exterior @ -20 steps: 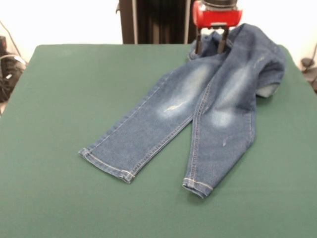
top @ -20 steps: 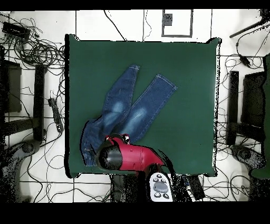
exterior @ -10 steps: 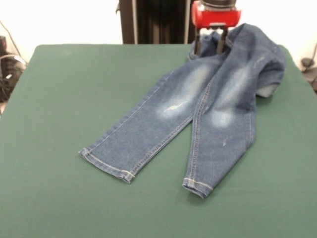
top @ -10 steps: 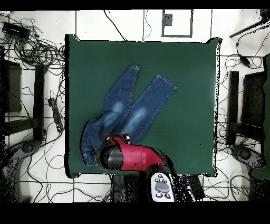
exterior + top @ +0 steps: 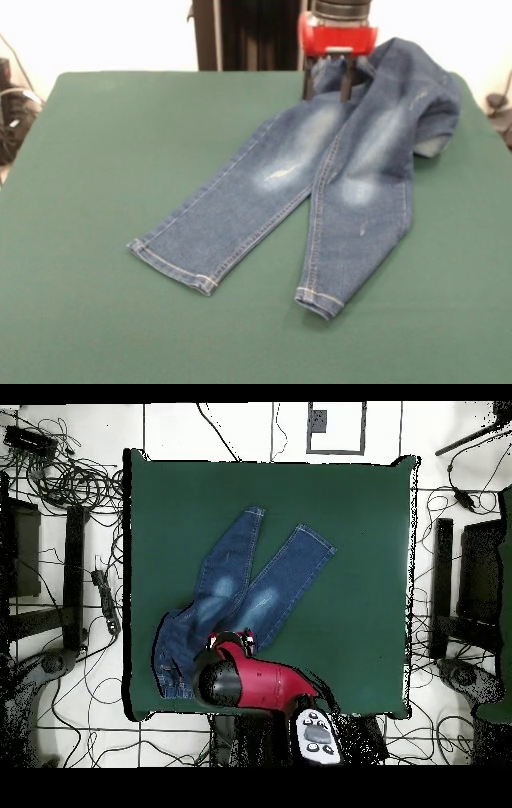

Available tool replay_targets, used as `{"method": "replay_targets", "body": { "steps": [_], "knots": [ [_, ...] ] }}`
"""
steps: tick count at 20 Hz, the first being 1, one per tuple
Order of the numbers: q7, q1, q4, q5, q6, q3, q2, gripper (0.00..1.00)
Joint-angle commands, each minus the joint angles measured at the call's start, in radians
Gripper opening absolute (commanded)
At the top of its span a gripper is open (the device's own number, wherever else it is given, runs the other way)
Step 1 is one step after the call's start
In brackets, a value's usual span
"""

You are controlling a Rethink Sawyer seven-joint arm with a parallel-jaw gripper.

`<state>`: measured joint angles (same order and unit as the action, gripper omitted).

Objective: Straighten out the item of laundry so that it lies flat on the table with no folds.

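Note:
The item of laundry (image 5: 336, 160) is a small pair of blue jeans with pale thigh patches. Its two legs fan out toward the near side of the green table (image 5: 96, 160), cuffs flat. The waist end is bunched and folded over at the far right. My gripper (image 5: 328, 82) stands at the waist's left part, open, its two dark fingers apart and touching or just above the cloth. Seen from overhead, the jeans (image 5: 245, 574) lie left of the middle of the table (image 5: 360, 534), and the red arm head (image 5: 235, 679) covers part of the waist.
The bunched waist lies close to the table's far right edge in the front view. Cables and dark stands (image 5: 70, 574) ring the table on the floor. A grey control box (image 5: 318, 736) sits beside the arm's base.
The gripper has shifted a little to the left in the front view, along the waist. The jeans lie as before.

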<state>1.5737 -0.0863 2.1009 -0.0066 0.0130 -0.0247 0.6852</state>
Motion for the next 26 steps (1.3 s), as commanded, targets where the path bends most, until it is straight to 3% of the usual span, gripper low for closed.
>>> {"method": "replay_targets", "body": {
  "steps": [1, 8, 20, 26],
  "knots": [
    [0.275, 0.018, 0.077, 0.037, 0.071, 0.107, -0.022, 1.0],
    [0.323, 0.03, 0.117, 0.085, 0.084, 0.145, -0.004, 1.0],
    [0.276, -0.023, 0.126, 0.102, -0.031, 0.215, 0.005, 1.0],
    [0.278, -0.019, 0.128, 0.118, -0.02, 0.212, -0.017, 1.0]
  ]
}}
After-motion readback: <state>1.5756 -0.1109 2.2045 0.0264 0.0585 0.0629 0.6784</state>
